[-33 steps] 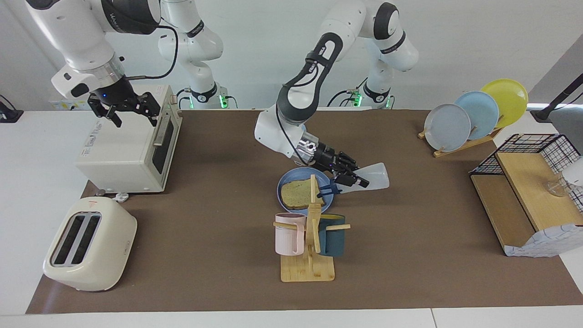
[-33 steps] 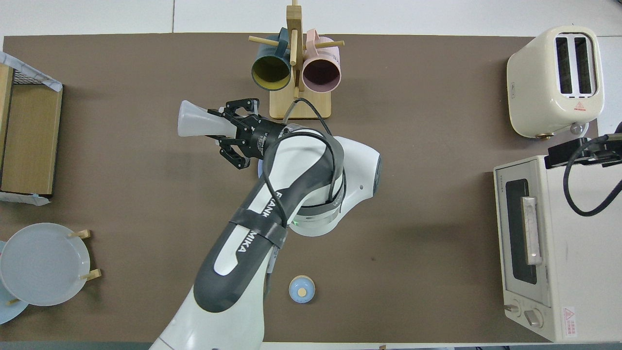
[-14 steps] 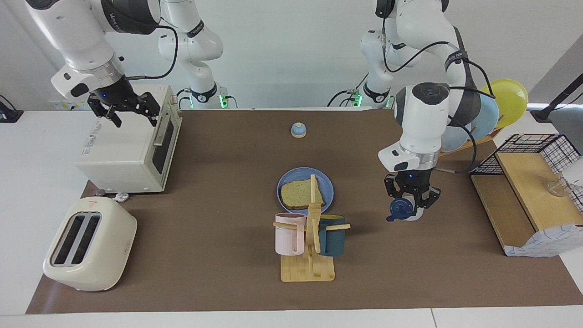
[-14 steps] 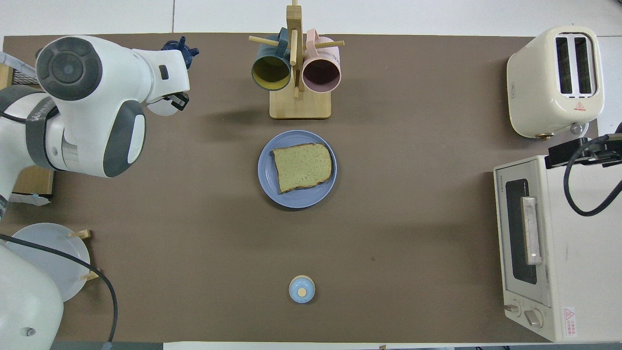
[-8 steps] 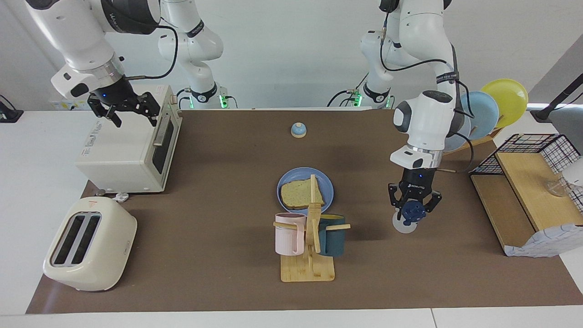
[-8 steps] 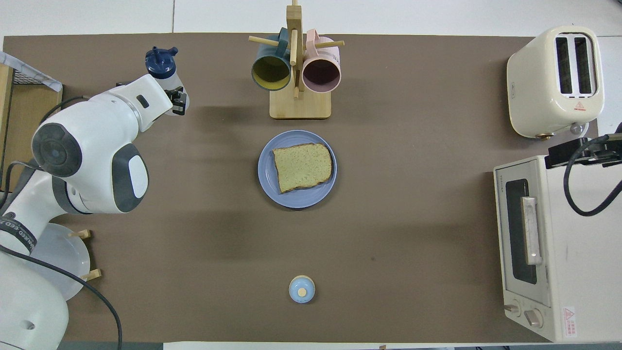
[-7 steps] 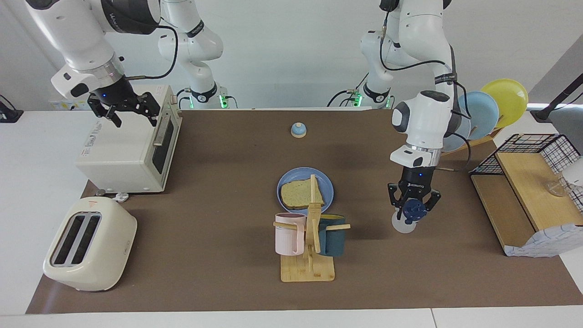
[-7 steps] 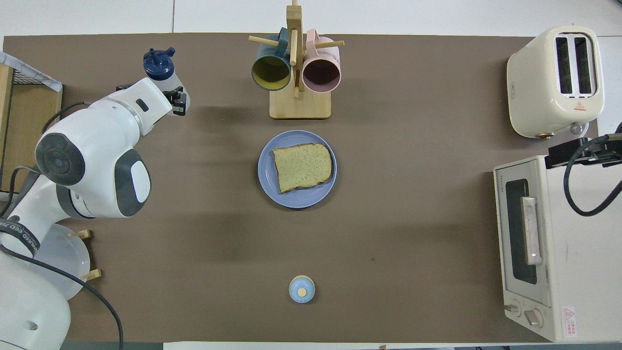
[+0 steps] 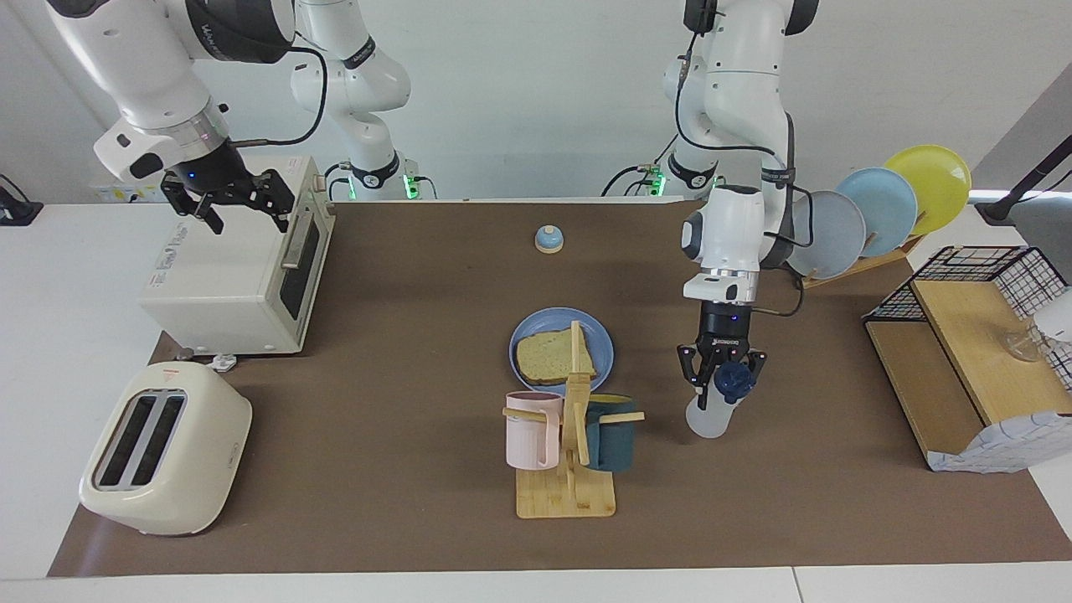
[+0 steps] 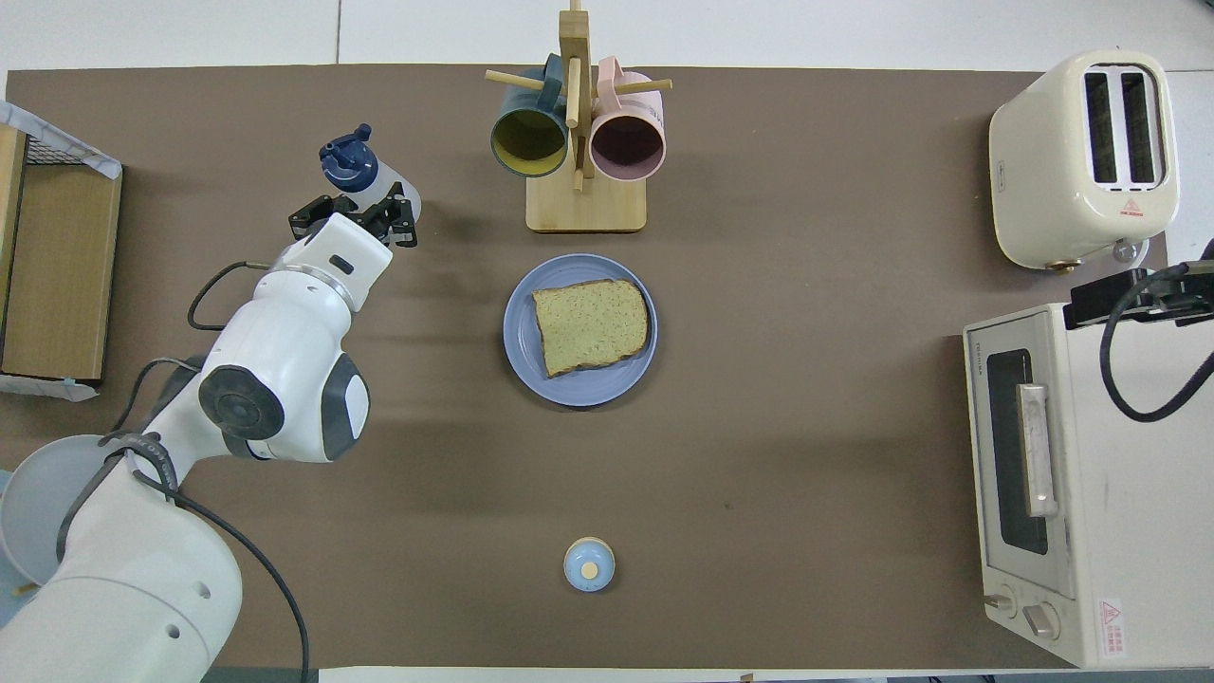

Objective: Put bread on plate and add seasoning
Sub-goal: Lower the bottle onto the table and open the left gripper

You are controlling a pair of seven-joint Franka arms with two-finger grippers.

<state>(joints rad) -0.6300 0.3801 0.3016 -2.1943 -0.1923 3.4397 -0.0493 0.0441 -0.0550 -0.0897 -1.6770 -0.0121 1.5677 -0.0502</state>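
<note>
The seasoning point(image 9: 710, 410), a small translucent bottle with a dark cap, is gripped just below the cap by the closed left tool point(image 9: 722, 378); it is held tilted, base low over the tabletop point(image 9: 402, 335) between the plate point(image 9: 523, 335) and the left arm's end, and whether the base touches cannot be told. The bottle is judged light, its thin plastic wall yielding and somewhat slippery, so the stiffer neck is the better hold. Its contents cannot be made out. The bread point(image 9: 553, 355), judged light, stiff and crumbly, lies flat on the plate near the tabletop's middle. The right tool point(image 9: 243, 205) waits open over the oven point(image 9: 226, 276). Two mugs hang on the rack point(image 9: 569, 494), their insides apparently empty.
</note>
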